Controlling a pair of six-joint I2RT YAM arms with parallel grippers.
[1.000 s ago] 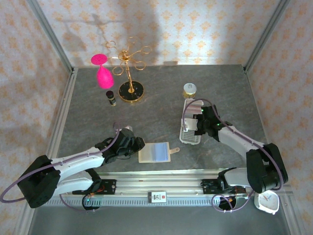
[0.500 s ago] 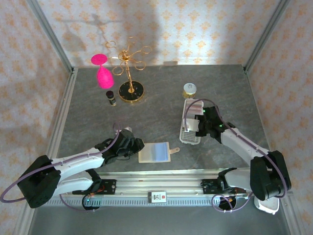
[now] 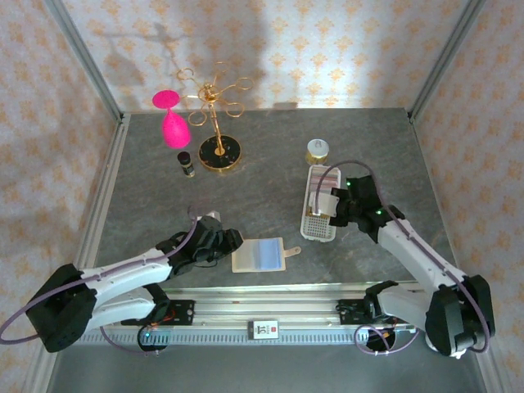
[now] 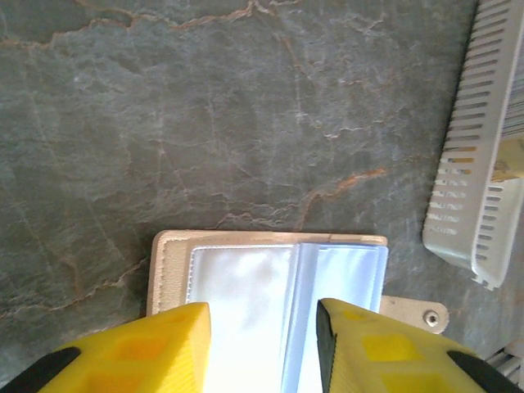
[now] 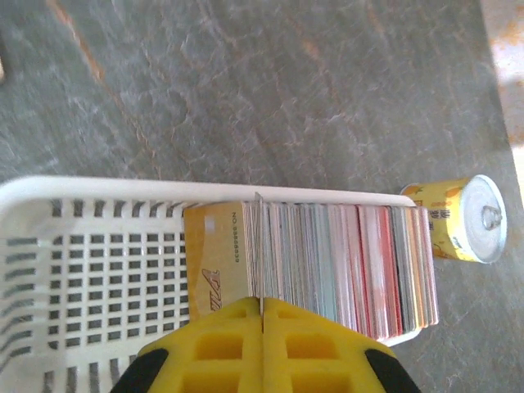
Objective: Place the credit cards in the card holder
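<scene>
Thin multicoloured credit cards (image 5: 327, 254) stacked upright in long white perforated tray (image 5: 98, 190), right claw (image 5: 262, 315) pinching one card's edge, beige leather-like card holder (image 4: 246, 278) lying open on grey stone-patterned table (image 4: 246, 98), left claw (image 4: 262, 344) spread over it.

table (image 4: 246, 98): matt grey stone look, veined. card holder (image 4: 168, 266): smooth beige leather-like, glossy clear plastic sleeves. tray (image 4: 475, 164): white perforated plastic, matt. cards (image 5: 327, 262): smooth plastic. can (image 5: 458, 221): shiny metal lid. stand (image 3: 218, 131): polished gold metal.
</scene>
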